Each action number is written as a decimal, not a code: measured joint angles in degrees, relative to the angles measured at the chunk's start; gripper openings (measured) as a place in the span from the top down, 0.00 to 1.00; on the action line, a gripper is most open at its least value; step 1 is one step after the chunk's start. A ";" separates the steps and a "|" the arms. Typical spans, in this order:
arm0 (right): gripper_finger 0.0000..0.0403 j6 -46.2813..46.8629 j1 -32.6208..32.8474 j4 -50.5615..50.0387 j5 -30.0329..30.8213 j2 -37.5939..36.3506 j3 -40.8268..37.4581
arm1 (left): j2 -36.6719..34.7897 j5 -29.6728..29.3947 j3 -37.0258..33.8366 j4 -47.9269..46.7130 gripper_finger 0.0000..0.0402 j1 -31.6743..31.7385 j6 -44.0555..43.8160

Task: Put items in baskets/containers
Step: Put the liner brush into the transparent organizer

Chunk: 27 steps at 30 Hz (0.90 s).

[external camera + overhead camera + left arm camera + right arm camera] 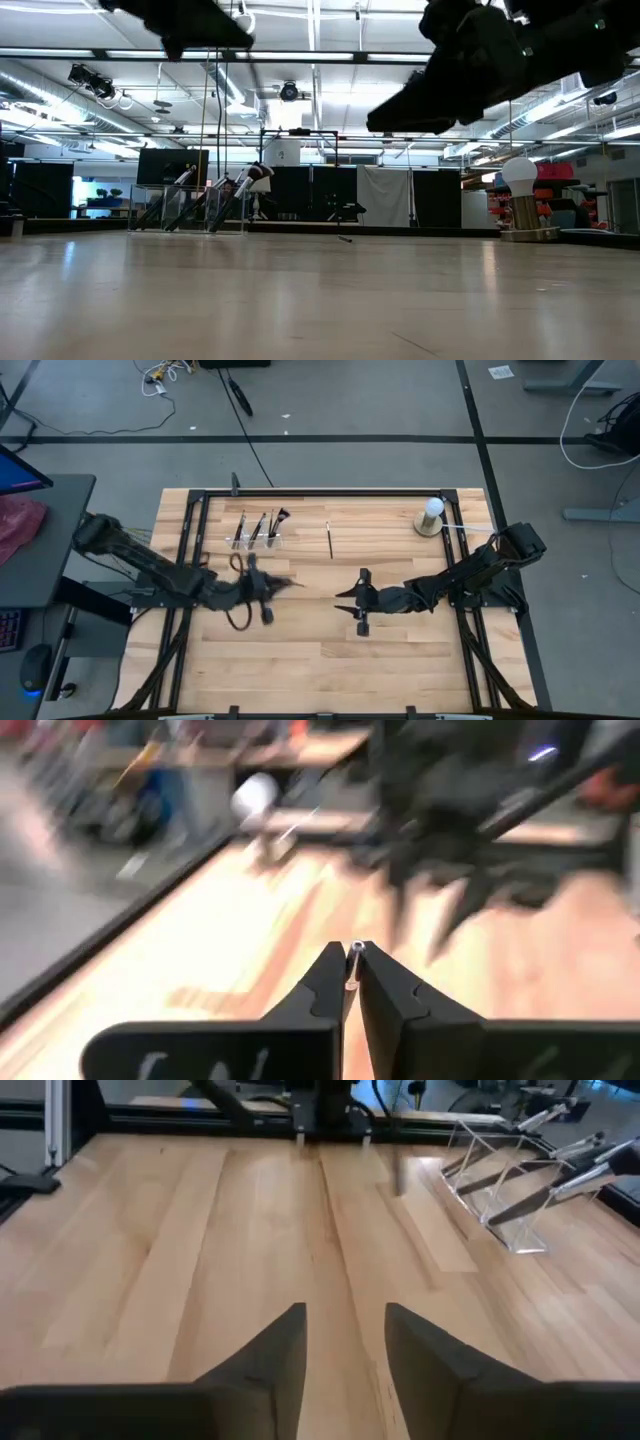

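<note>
Seen from above, the wooden counter (300, 650) fills the middle of the frame, with both dark arms reaching in from the sides. The left hand (268, 588) hangs over the counter just left of centre, and its wrist view shows the two fingers (325, 985) pressed together on a thin brush (353, 965), whose small light end pokes out between the tips. The right hand (362, 603) sits just right of centre, well apart from the left one; in its own wrist view the fingers (285, 1345) stand apart with bare wood between them, gripping nothing. The clear holder (258, 540) rests in the upper left part of the counter, above the left hand in the frame, and carries a few brushes (270, 526) leaning at a slant with their tufts up. The right wrist view shows the same see-through holder (500, 1190) at the upper right of that frame, with dark handles propped across it. One more loose brush (329, 540) lies flat on the wood near the upper middle, between the holder and a white ball on a round base (432, 515) at the upper right. In the low view the holder (190, 205) appears at left and the loose brush (343, 238) near centre.
</note>
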 joint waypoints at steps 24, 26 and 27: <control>0.63 0.09 -0.73 1.54 0.02 0.34 0.00 | -8.59 11.00 14.23 -57.77 0.96 39.50 -9.34; 0.63 0.09 -0.75 1.58 0.02 0.34 0.00 | -6.67 11.30 14.16 -58.00 0.96 40.94 -8.23; 0.63 0.09 -0.73 1.41 0.02 0.34 0.00 | -5.57 11.36 14.16 -57.45 0.96 41.38 -8.02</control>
